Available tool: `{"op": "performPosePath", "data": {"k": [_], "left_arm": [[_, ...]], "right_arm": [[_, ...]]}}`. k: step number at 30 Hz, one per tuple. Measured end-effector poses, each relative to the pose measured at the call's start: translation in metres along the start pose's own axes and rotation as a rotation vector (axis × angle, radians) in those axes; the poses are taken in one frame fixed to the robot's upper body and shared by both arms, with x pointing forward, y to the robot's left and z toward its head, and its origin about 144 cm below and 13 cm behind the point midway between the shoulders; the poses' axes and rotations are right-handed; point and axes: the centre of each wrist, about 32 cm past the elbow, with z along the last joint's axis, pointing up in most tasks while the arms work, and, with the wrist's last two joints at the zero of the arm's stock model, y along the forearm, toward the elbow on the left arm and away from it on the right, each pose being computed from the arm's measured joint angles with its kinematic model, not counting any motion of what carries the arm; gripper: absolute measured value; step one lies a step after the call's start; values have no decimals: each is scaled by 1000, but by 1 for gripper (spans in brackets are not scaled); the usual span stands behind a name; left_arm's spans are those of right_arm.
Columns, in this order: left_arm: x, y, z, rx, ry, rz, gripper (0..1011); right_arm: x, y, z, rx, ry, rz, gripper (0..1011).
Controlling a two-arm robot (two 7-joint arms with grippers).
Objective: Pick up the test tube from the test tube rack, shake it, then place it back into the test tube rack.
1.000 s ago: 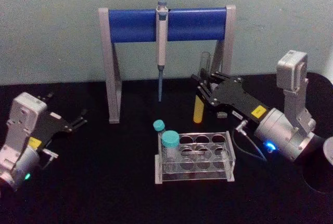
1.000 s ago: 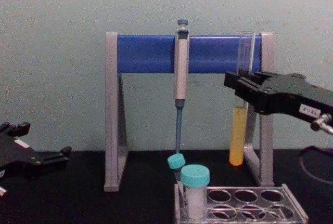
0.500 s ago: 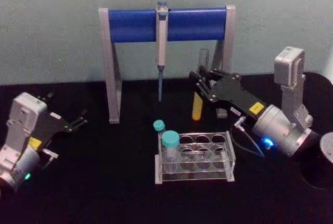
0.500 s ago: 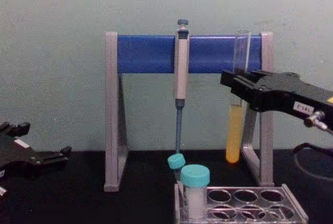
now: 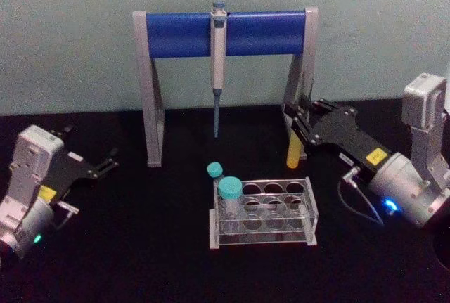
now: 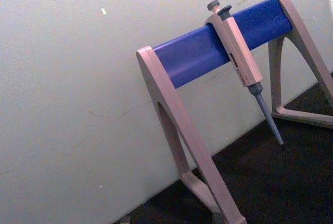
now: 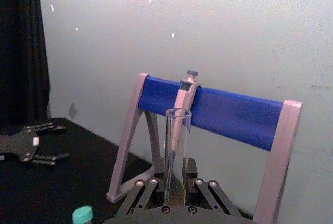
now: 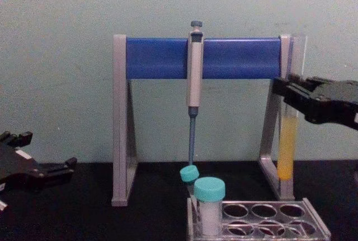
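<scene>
The test tube (image 5: pixel 293 150) hangs upright in the air, clear glass with yellow-orange liquid in its lower part, just in front of the pipette stand's right leg. My right gripper (image 5: pixel 301 124) is shut on the test tube around its middle. In the chest view the test tube (image 8: pixel 287 147) sits above and behind the rack's right end, held by the right gripper (image 8: pixel 292 93). The right wrist view shows the tube's open top (image 7: pixel 177 146) rising from the black fingers (image 7: pixel 151 195). The clear test tube rack (image 5: pixel 302 213) stands on the table below. My left gripper (image 5: pixel 104 162) rests open at the far left.
A grey-and-blue pipette stand (image 5: pixel 183 34) stands at the back with a pipette (image 5: pixel 219 50) hanging from its bar. Two teal-capped vials (image 5: pixel 230 190) occupy the rack's left end. The black tabletop (image 5: pixel 140 247) lies bare between the left gripper and the rack.
My right gripper has swung to the right with the test tube, from in front of the stand's opening to its right leg. The left arm has not moved.
</scene>
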Motion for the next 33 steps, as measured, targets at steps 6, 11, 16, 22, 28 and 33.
{"op": "performPosePath", "data": {"k": [6,11,16,22,28,33], "left_arm": [[0,0,0,0,0,0,1010],[0,0,0,0,0,0,1009],[0,0,0,0,0,0,1010],[0,0,0,0,0,0,1010],[0,0,0,0,0,0,1010],[0,0,0,0,0,0,1010]], "right_arm": [[-10,-12,1,-20,17,17,230],[-17,-13,1,-20,34,55,230],[-23,-4,-2,-11,53,102,230],[-21,12,-6,2,65,125,230],[-15,29,-10,20,68,109,230],[-10,34,-12,18,65,69,230]]}}
